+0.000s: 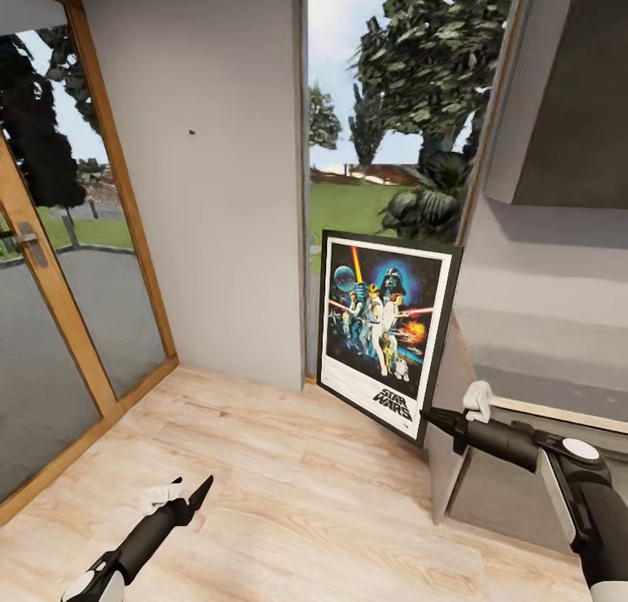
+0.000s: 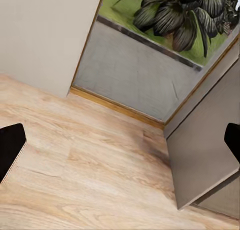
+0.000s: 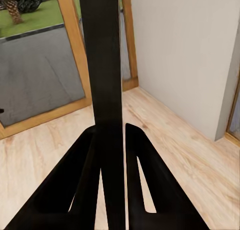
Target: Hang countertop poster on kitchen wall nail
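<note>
pickup looks done: our right tool [image 1: 433,416] is clamped on the star wars poster [image 1: 385,329] frame edge; left tool [image 1: 199,490] apart, idle. hanging on the wall nail [image 1: 191,133] remains.

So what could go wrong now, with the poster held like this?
The right hand pinches the poster only at its lower corner, so it may swing or slip out. The wall nail sits much higher and is tiny, so the frame could miss it and scrape the wall.
</note>
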Controlling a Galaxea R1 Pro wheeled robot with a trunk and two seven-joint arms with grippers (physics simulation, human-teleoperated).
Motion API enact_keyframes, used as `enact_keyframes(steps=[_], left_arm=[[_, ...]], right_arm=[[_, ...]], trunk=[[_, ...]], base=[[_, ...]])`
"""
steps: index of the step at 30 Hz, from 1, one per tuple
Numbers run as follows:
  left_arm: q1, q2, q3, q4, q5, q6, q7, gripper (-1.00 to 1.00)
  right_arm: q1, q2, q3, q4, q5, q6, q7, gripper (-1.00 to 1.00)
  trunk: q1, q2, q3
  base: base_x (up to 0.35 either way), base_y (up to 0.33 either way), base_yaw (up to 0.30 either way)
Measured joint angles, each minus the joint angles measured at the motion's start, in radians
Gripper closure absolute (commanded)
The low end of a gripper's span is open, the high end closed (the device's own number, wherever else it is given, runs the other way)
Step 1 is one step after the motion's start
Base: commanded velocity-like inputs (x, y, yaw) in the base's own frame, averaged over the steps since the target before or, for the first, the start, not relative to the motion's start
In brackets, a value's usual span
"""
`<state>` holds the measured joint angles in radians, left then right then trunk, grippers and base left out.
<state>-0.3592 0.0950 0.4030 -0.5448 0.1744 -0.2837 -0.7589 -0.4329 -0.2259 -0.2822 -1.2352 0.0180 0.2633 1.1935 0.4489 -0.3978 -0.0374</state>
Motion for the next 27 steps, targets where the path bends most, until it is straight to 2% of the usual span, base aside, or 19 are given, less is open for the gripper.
enact_keyframes(steps=[3, 9, 16, 27], left_arm=[[0.000, 0.000, 0.000, 0.000, 0.000, 0.000, 0.000, -1.00], [0.000, 0.000, 0.000, 0.000, 0.000, 0.000, 0.000, -1.00], [0.000, 0.000, 0.000, 0.001, 0.001, -0.001, 0.000, -1.00], [0.000, 0.000, 0.000, 0.002, 0.000, -0.001, -0.001, -1.00]], right_arm=[[0.000, 0.000, 0.000, 0.000, 0.000, 0.000, 0.000, 1.00], [0.000, 0.000, 0.002, -0.008, 0.000, 0.000, 0.000, 1.00], [0.000, 0.000, 0.002, -0.015, 0.000, 0.001, 0.000, 1.00], [0.000, 0.000, 0.001, -0.014, 0.000, 0.001, 0.000, 1.00]], trunk=[[0.000, 0.000, 0.000], [0.000, 0.000, 0.000], [0.000, 0.000, 0.000], [0.000, 0.000, 0.000]], base=[[0.234, 0.230, 0.066], [0.223, 0.224, 0.258], [0.070, 0.063, 0.256], [0.215, 0.181, 0.018]])
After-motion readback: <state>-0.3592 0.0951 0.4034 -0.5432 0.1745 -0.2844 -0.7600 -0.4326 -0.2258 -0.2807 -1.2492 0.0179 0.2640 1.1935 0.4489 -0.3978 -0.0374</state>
